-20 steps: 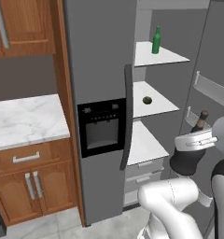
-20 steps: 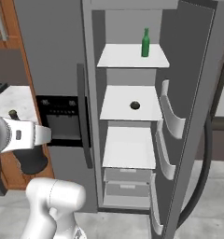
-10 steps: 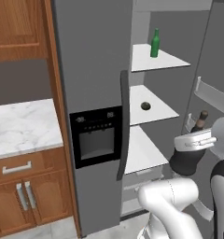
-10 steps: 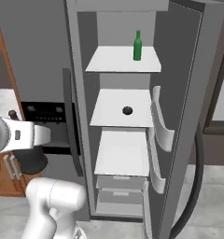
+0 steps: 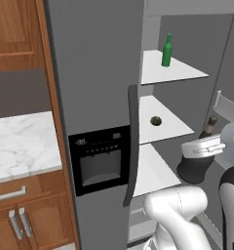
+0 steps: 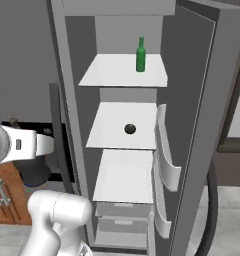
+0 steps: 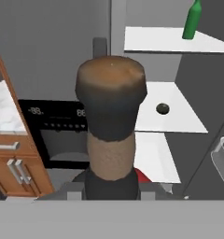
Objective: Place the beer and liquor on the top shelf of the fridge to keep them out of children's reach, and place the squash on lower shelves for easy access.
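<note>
From the left base view, the fridge [image 5: 97,97] stands open on its right side, and the beer [image 5: 166,50] is upright on the top shelf [image 5: 187,73], while the squash [image 5: 156,120] sits on the shelf below it, one of the lower shelves [image 5: 177,128]. Down at the right, the gripper [image 5: 206,145] is clamped on the liquor [image 5: 196,165], its dark round body hanging below the white hand and its neck poking up above it, out in front of the open compartment. A marble worktop [image 5: 19,146] lies to the left of the fridge. Over to the right base view: the beer [image 6: 140,55] stands toward the right of the top shelf [image 6: 112,75], the squash [image 6: 130,129] is near the middle of its shelf, and the liquor [image 6: 34,170] shows as a dark bulge under the hand at the left edge, with the tip of its neck above the hand. In the hand view, the liquor's brown stopper [image 7: 111,93] looms up close, with the beer [image 7: 192,19] and squash [image 7: 163,108] beyond.
</note>
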